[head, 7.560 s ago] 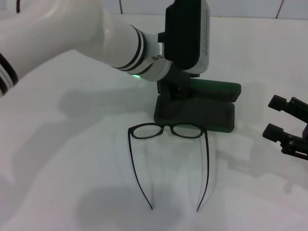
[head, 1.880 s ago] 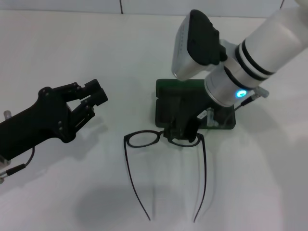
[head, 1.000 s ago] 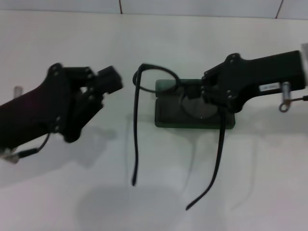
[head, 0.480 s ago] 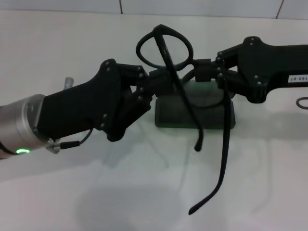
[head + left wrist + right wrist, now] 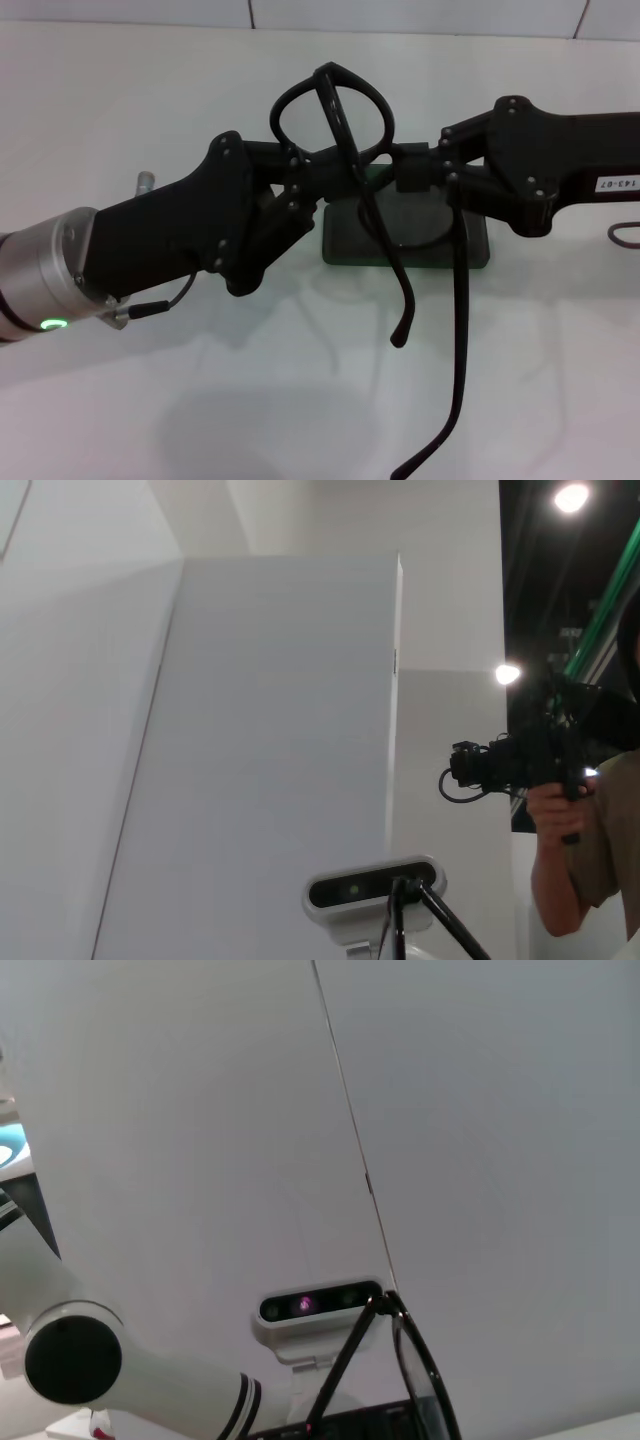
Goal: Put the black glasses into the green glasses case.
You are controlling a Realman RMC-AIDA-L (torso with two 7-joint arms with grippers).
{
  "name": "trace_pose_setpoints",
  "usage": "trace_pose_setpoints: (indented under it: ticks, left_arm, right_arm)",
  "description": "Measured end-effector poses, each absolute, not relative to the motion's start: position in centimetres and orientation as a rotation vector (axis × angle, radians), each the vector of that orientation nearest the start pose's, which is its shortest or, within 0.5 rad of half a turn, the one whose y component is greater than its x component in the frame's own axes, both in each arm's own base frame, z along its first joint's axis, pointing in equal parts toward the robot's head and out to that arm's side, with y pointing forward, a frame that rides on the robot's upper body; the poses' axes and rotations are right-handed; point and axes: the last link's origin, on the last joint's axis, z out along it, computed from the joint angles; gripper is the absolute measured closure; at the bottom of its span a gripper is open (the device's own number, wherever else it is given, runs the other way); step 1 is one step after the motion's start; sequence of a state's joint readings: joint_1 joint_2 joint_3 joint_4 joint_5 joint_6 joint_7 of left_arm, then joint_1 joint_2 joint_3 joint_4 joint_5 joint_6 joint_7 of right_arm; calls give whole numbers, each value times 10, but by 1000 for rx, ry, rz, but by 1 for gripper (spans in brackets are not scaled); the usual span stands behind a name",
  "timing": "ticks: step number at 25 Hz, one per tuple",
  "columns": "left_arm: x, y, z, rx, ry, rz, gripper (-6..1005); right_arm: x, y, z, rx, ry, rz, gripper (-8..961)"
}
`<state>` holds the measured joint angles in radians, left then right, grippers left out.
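The black glasses [image 5: 341, 125] hang in the air above the green glasses case [image 5: 350, 246], which lies open on the white table. My right gripper [image 5: 415, 170] reaches in from the right and is shut on the frame near the bridge. From the left, my left gripper [image 5: 312, 178] is closed on the frame beside the left lens. One temple arm is swung inward across the case, while the other [image 5: 461, 330] hangs straight down. In the right wrist view a lens rim and temple of the black glasses [image 5: 416, 1372] show.
The white table [image 5: 150, 110] spreads on all sides of the case. Both black grippers meet above it at mid-height. The left wrist view shows only a wall, a mounted camera [image 5: 372, 888], part of the black glasses and a person holding a camera [image 5: 560, 810].
The right gripper lifted the glasses off the table above the case, and the left gripper came in and closed on the frame. In the last half second the glasses shifted slightly down in the head view.
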<state>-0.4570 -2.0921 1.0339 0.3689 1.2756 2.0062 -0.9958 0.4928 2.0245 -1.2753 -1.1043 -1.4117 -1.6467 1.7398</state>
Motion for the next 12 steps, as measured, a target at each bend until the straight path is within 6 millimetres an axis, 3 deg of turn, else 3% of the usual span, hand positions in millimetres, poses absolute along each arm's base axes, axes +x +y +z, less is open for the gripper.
trace_pose_setpoints:
  ticks: [8, 12]
  left_arm:
    - [-217, 251, 9, -2482, -163, -1728, 966]
    - [-210, 248, 6, -2542, -139, -1745, 966]
  right_arm:
    - [133, 319, 25, -2973, 330, 1093, 917]
    - [134, 326, 18, -2958, 349, 1090, 917]
